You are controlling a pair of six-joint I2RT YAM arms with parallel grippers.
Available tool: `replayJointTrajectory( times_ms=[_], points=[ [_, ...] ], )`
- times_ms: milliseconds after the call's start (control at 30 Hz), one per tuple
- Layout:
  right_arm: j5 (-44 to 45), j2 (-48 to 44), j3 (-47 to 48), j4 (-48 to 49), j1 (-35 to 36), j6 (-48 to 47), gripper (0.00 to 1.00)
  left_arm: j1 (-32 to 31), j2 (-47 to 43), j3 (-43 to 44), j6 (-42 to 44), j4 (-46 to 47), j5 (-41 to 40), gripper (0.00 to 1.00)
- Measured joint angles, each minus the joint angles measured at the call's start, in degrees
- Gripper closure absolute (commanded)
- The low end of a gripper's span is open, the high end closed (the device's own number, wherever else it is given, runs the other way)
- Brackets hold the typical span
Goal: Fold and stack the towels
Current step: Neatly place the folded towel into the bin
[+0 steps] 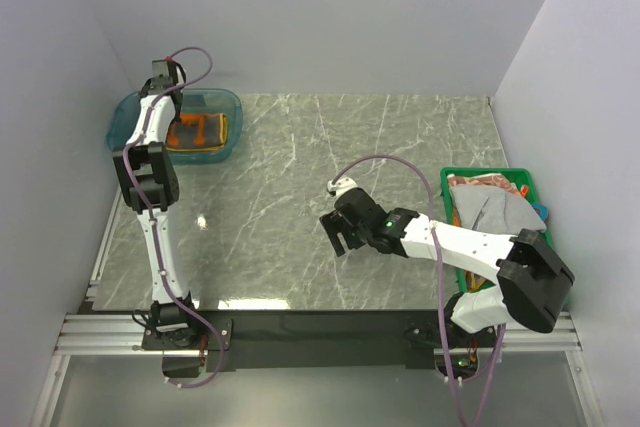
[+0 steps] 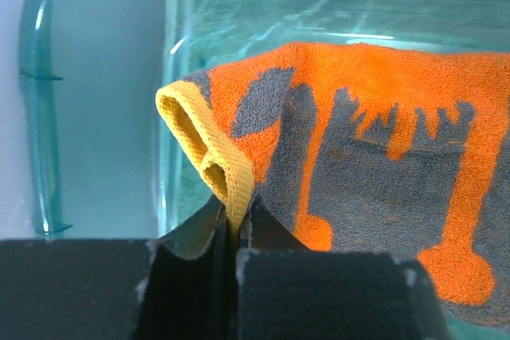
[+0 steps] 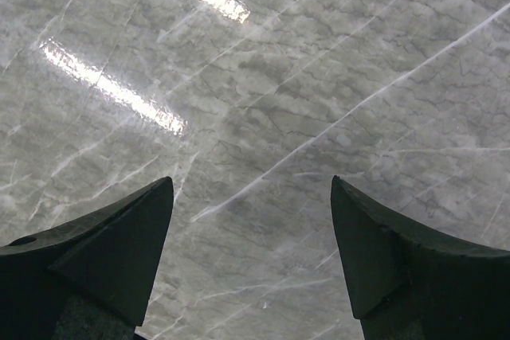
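Note:
An orange-and-grey towel (image 2: 382,149) with a yellow hem lies folded in the clear teal tub (image 1: 128,112) at the back left; it also shows in the top view (image 1: 200,131). My left gripper (image 2: 236,224) is shut on the towel's yellow hem at its folded corner, inside the tub (image 2: 48,117). My right gripper (image 1: 340,233) is open and empty, hovering over the bare marble table (image 3: 263,93) near the middle. More towels, pale grey (image 1: 495,212) over red-patterned (image 1: 490,181), lie piled in the green crate (image 1: 448,179) at the right.
The grey marble table (image 1: 300,177) is walled by pale panels at the back and both sides. The tub stands in the back left corner, the green crate along the right edge beside my right arm's base.

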Motion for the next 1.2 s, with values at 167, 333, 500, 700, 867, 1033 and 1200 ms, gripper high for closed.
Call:
replayJointTrajectory(
  times_ms=[167,333,500,700,867,1033,1200],
  points=[
    [0.0,0.5,0.2,0.0,0.2,0.0,0.14,0.1,0.5,-0.5,0.8,1.3,-1.7,0.47],
    [-0.1,0.5,0.2,0.0,0.3,0.0,0.14,0.1,0.8,-1.2,-0.4,3.2,-4.7,0.26],
    [0.3,0.4,0.2,0.0,0.3,0.0,0.14,0.5,0.1,-2.0,-3.7,5.2,-6.7,0.15],
    [3.7,-1.0,1.1,-0.7,0.2,0.8,0.13,1.1,-7.5,-3.1,-11.1,5.1,-4.4,0.01],
    [9.2,-2.9,5.1,-2.7,-2.1,3.2,0.04,0.5,-22.0,-7.1,-19.5,5.8,2.1,0.00],
    [16.0,-6.6,9.0,-5.9,-7.7,7.3,0.00,-1.5,-43.1,-19.5,-28.2,9.1,11.2,0.00],
    [20.4,-9.6,11.4,-10.0,-19.3,12.5,0.00,-3.7,-62.5,-37.8,-33.4,11.6,19.2,0.01]
  ],
)
